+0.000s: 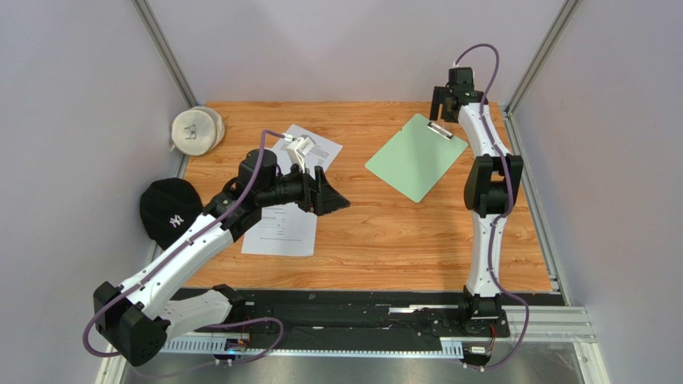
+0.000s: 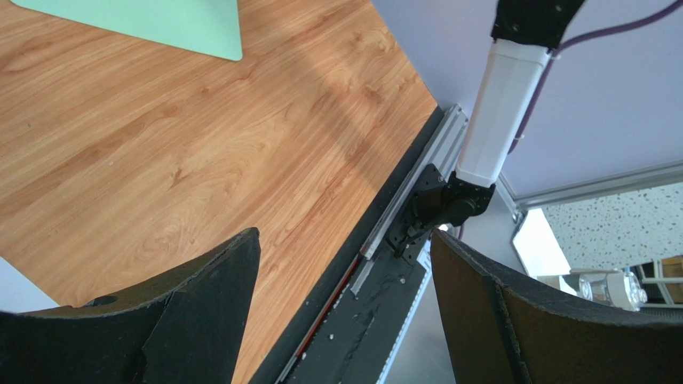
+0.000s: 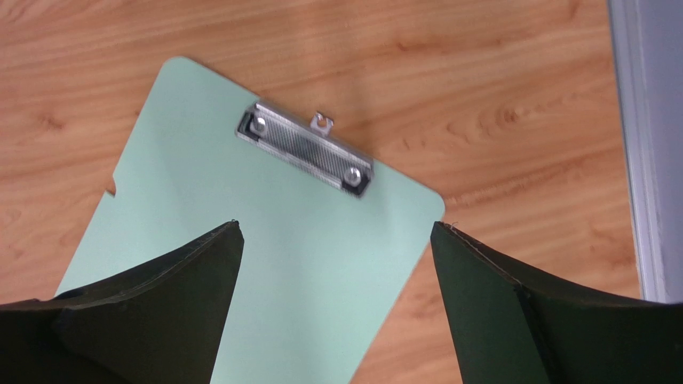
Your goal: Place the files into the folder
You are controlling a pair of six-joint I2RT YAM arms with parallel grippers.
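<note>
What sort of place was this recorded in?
Likely a lab robot test cell: wood-grain table boxed by plain grey panels on aluminium posts, two arms bolted to a rail at its near edge.

Pale lilac walls [image 1: 72, 96], aluminium corner posts [image 1: 164, 52], wood-grain table [image 1: 401, 240], perhaps speckled flooring [image 2: 617, 228] beyond

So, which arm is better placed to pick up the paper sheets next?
The left. The left hand, open, hangs just by the files. The right hand, also open, is far across, above the folder and its clip.
</note>
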